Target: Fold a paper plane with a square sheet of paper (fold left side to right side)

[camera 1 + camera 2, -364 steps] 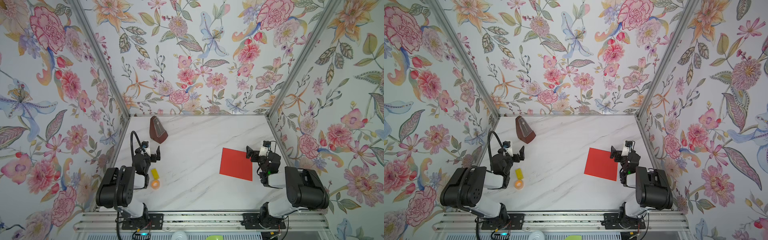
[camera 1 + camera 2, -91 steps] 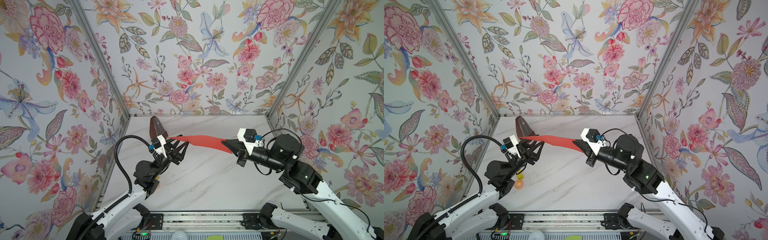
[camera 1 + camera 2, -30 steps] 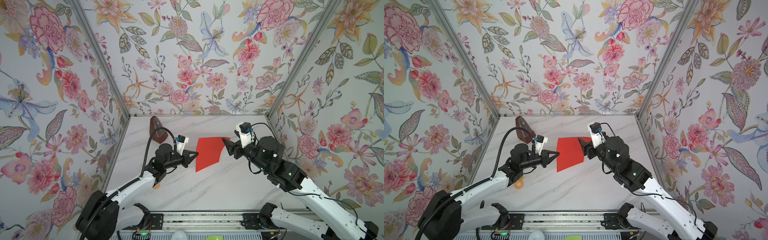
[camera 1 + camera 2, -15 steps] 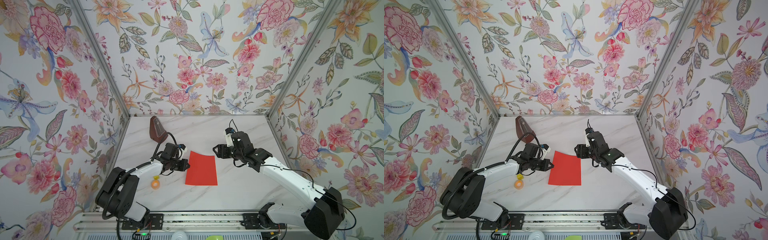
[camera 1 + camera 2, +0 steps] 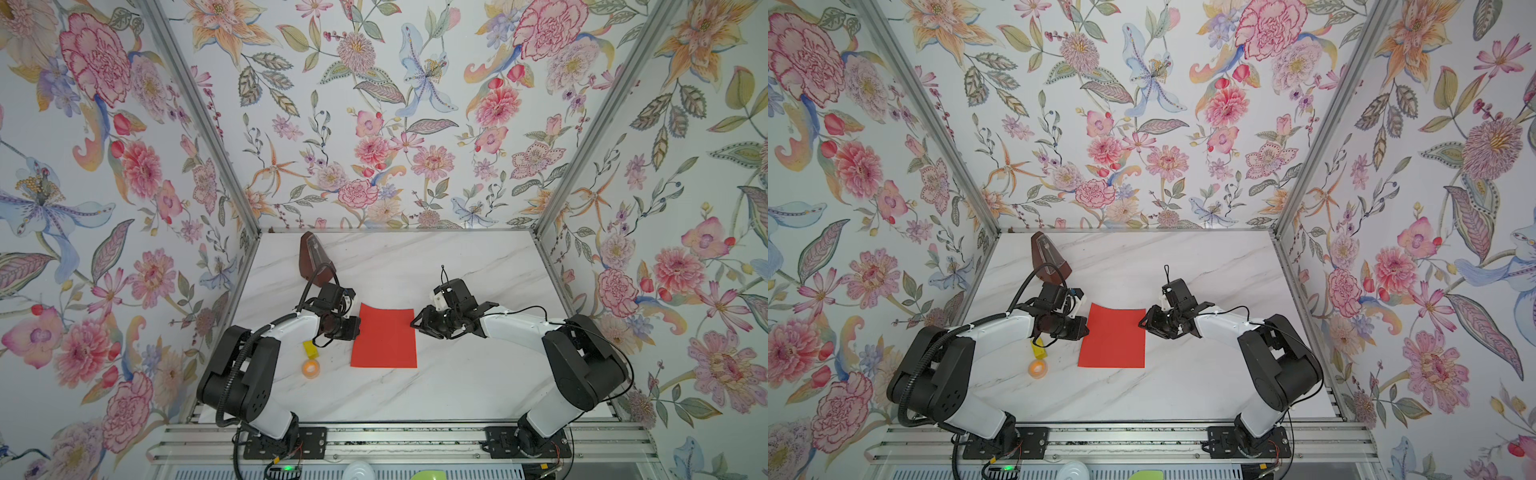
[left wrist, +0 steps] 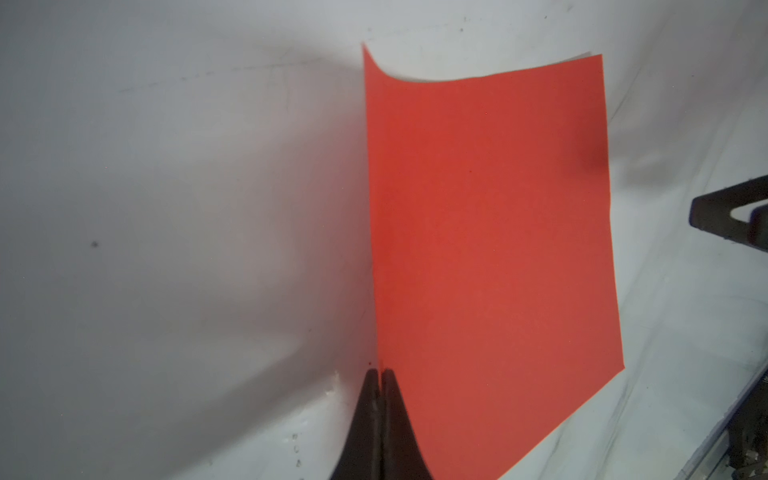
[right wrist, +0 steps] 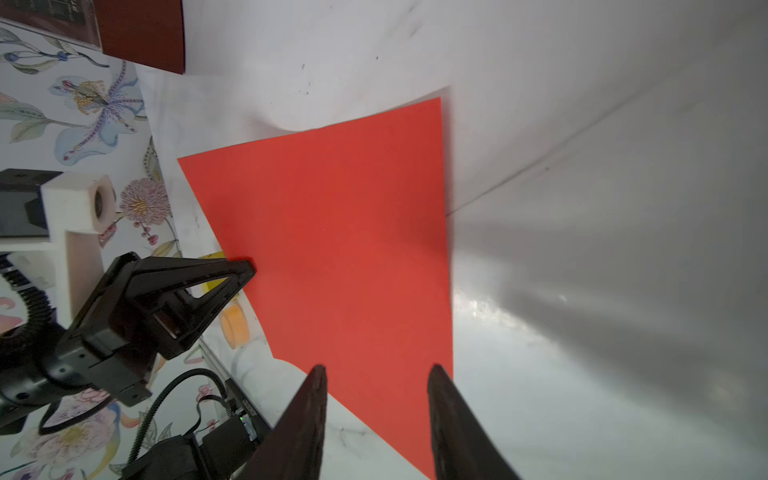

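Both arms reach low across the desk [image 5: 436,386] to the red sheet [image 5: 384,336] lying mid-desk. Left fingers [image 6: 368,419] clamped on its left edge; right fingers [image 7: 451,419] parted astride its right edge, holding nothing. Yellow block [image 5: 309,349] and metronome [image 5: 311,259] sit beside the left arm.

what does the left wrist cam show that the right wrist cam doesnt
Only left wrist: the left gripper end-on, tips pinched together on the paper edge. Only right wrist: the metronome, yellow block and orange roll. Both: the two grippers, red paper and white table.
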Motion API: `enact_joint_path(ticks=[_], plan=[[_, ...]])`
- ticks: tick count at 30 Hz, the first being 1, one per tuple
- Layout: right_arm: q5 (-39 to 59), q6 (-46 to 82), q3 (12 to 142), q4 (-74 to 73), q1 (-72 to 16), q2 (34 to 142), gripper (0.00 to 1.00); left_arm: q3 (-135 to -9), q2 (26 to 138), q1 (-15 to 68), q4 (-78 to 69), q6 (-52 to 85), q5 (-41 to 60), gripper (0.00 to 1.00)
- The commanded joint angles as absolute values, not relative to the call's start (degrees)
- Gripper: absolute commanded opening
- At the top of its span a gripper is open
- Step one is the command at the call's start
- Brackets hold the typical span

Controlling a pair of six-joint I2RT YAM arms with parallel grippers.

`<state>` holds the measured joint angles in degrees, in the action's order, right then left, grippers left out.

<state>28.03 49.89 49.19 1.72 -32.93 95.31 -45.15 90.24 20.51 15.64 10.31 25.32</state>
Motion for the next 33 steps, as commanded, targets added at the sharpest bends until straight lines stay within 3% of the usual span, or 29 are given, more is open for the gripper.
enact_joint_path(ticks=[1,22,27,33], plan=[[33.8,53.2,47.9,-5.9,-33.0,97.7,0.39,-46.1,91.0,20.1,17.7,8.7,22.9,0.00],[36.0,52.6,47.2,-8.2,-32.3,105.8,0.33,-46.5,90.0,18.9,17.7,8.3,25.0,0.01],[35.6,52.6,46.9,-8.2,-32.3,106.0,0.33,-45.9,86.7,19.0,16.0,9.5,29.2,0.29],[35.3,52.5,46.7,-8.1,-32.3,105.9,0.33,-45.8,85.5,18.9,16.0,10.2,34.0,0.41]])
